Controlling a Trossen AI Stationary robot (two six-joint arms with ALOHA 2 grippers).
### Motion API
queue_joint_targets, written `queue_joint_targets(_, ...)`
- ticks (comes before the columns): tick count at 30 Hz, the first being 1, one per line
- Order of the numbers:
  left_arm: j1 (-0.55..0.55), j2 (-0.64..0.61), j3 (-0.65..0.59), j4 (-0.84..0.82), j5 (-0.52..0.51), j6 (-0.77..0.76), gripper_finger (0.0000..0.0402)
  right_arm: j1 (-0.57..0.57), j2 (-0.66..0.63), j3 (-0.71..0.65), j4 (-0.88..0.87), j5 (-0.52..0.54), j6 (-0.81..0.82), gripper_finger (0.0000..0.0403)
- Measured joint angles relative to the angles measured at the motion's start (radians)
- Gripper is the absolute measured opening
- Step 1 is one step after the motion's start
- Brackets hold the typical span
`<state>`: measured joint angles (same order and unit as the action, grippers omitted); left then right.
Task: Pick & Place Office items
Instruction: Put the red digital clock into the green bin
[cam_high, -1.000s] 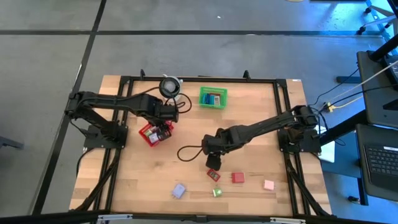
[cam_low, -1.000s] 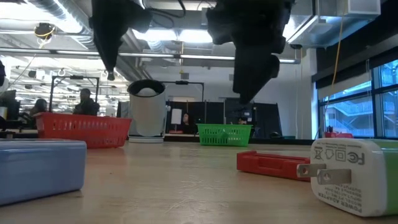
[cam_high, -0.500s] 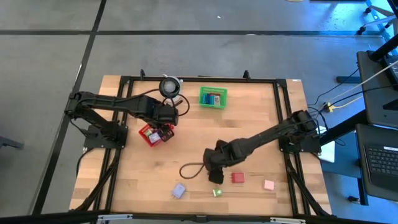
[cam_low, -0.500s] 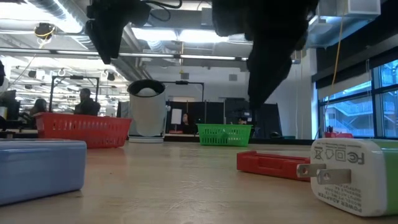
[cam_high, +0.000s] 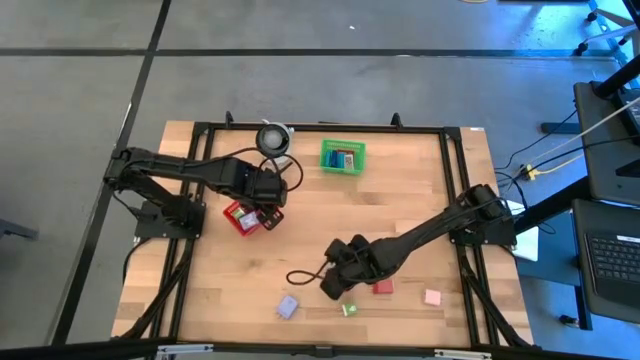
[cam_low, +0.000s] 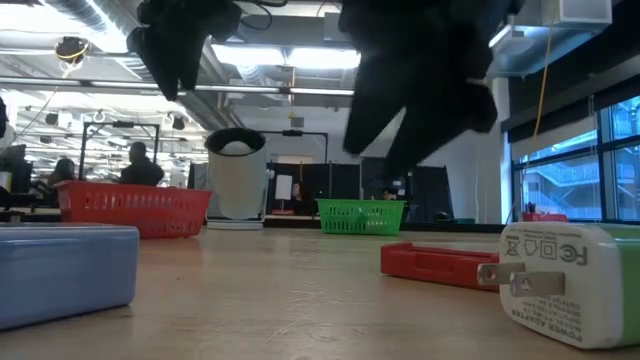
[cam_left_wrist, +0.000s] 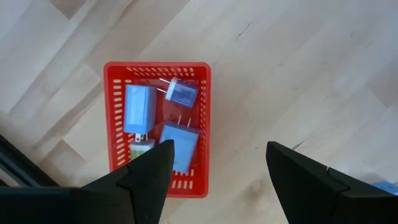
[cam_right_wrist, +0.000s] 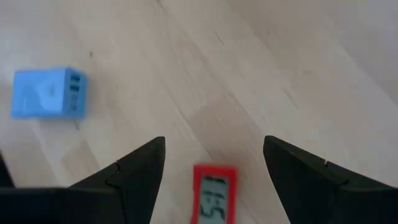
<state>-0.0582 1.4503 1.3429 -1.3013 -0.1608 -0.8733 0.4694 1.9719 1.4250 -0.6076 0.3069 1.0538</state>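
Your right gripper (cam_right_wrist: 214, 163) hangs with jaws released over the red clock (cam_right_wrist: 214, 190); left gripper (cam_left_wrist: 214, 163), jaws released, hovers above the red basket (cam_left_wrist: 202, 124)

Wooden table (cam_high: 400, 200), pale planks, framed by a black metal rail. Red mesh basket (cam_high: 238, 217) toward the left side, seen from above in the left wrist view (cam_left_wrist: 202, 124). Green rectangular basket (cam_high: 342, 156) near the far edge, just right of a white cylindrical container (cam_high: 271, 137) with a dark top. Black cable (cam_high: 305, 275) looped at the right gripper. Beyond the table, seated people (cam_low: 140, 165) in a large room, grey floor (cam_high: 300, 80) around.
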Motion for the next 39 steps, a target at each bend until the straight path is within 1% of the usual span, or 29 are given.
queue_joint_targets(5,-0.035,0.0,0.0,0.004,-0.002,-0.022,0.0251,0.009,0.057,0.0,-0.01,-0.016,0.065,0.0274)
queue_joint_targets(13,-0.082,0.0,0.0,0.003,-0.006,-0.023,0.0251,0.026,0.116,-0.001,-0.009,-0.042,0.061,0.0274)
queue_joint_targets(19,-0.1,0.0,-0.001,0.003,-0.048,-0.022,0.0251,0.031,0.131,0.0,-0.013,-0.038,0.053,0.0271)
queue_joint_targets(23,-0.1,0.0,-0.001,0.003,-0.058,-0.014,0.0251,0.031,0.137,0.002,-0.02,-0.049,0.038,0.025)
queue_joint_targets(28,-0.1,0.0,-0.001,0.003,-0.066,0.004,0.0251,0.03,0.144,0.003,-0.031,-0.055,0.002,0.0208)
queue_joint_targets(33,-0.1,0.0,-0.001,0.003,-0.08,0.013,0.0251,0.03,0.145,0.002,-0.035,-0.053,0.001,0.0171)
queue_joint_targets(36,-0.1,0.0,-0.001,0.003,-0.082,0.022,0.0251,0.029,0.145,0.002,-0.032,-0.057,0.008,0.0161)
queue_joint_targets(39,-0.1,0.0,-0.001,0.003,-0.082,0.023,0.0251,0.029,0.145,0.002,-0.031,-0.058,0.016,0.0162)
